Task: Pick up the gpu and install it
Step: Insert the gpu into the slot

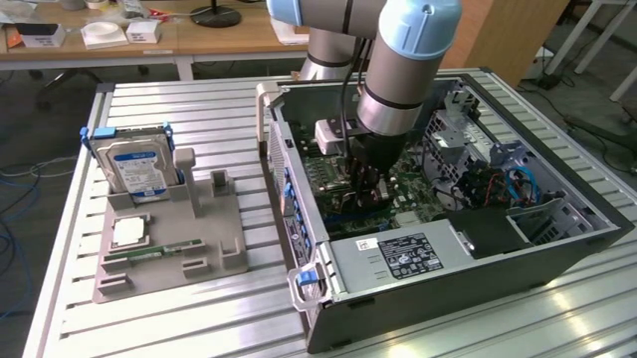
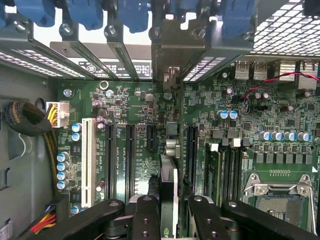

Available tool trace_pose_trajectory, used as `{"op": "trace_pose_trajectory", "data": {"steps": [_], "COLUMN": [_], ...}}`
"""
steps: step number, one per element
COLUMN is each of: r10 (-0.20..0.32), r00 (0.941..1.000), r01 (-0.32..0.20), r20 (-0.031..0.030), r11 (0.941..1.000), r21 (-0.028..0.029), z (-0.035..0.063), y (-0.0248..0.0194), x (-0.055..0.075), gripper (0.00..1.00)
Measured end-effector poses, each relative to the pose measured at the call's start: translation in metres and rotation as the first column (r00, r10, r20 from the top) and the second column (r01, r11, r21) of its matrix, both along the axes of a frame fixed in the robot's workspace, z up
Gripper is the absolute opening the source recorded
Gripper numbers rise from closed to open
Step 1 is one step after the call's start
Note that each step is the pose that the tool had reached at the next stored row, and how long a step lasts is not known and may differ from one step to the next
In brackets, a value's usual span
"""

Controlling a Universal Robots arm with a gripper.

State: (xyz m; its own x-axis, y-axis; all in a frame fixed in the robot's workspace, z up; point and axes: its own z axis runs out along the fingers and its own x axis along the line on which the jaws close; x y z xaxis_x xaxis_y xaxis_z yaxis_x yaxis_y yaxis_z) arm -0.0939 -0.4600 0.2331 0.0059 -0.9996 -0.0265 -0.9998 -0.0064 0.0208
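My gripper is lowered into the open computer case, above the green motherboard. In the wrist view the gpu stands on edge between the black fingers, which are shut on it. It runs from the gripper toward the rear slot openings, where its silver end bracket sits against the case wall. The card hangs over the black expansion slots. Whether its edge is seated in a slot is hidden.
Beside the case, a grey holder carries a hard drive with a blue-white label, a processor and a narrow memory stick. A power supply fills the case's near end. The processor socket and cables flank the slots.
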Motion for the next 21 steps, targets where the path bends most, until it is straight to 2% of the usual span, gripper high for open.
{"op": "trace_pose_trajectory", "data": {"steps": [7,11,21], "r10": [0.000,0.000,0.000], "r00": [1.0000,1.0000,1.0000], "r01": [0.000,0.000,0.000], "r20": [-0.0001,0.0004,0.0000], "r11": [1.0000,1.0000,1.0000], "r21": [-0.0001,-0.0009,0.0001], "z": [-0.0001,-0.0051,-0.0057], "y": [-0.0001,-0.0001,0.0000], "x": [0.0000,-0.0017,-0.0021], "gripper": [0.27,0.27,0.27]}}
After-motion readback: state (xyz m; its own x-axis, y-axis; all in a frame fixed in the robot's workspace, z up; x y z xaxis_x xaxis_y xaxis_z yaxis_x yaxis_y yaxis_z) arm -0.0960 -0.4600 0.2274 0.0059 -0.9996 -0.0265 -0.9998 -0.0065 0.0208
